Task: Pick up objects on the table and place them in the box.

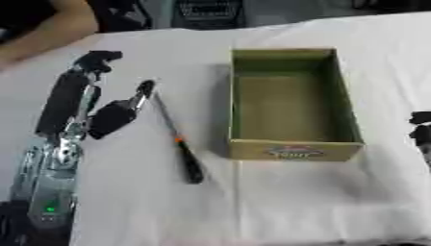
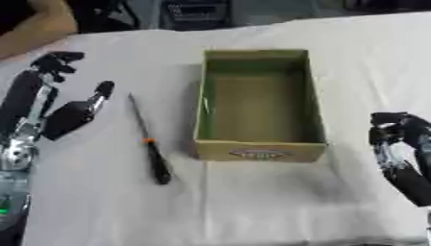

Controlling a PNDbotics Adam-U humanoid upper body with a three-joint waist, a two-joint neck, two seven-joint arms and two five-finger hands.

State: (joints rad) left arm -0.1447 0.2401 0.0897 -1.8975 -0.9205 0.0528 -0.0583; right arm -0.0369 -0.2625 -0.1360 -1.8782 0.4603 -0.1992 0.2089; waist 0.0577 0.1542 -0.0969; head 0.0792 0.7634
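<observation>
Both head cameras are looking steeply down at the white-clothed worktop (image 1: 295,202) from close above, sharing the cardboard box (image 2: 259,149) and screwdriver (image 1: 178,144); the right eye is sitting slightly rightward.

Desk (image 1: 278,206): covered all over by a white cloth; the cloth shows faint creases and soft folds; it reaches every edge of the view except the far strip
Box (image 1: 290,151): open cardboard box, right of centre on the cloth; long side running away from the viewer; inside greenish-brown and bare; a printed label on the near end wall
Screwdriver (image 2: 149,144): lies flat on the cloth just left of the box, apart from it; black handle toward the viewer; an orange band where handle meets shaft; thin metal shaft pointing away, tilted slightly left
Cloth between screwdriver and box: bare
</observation>
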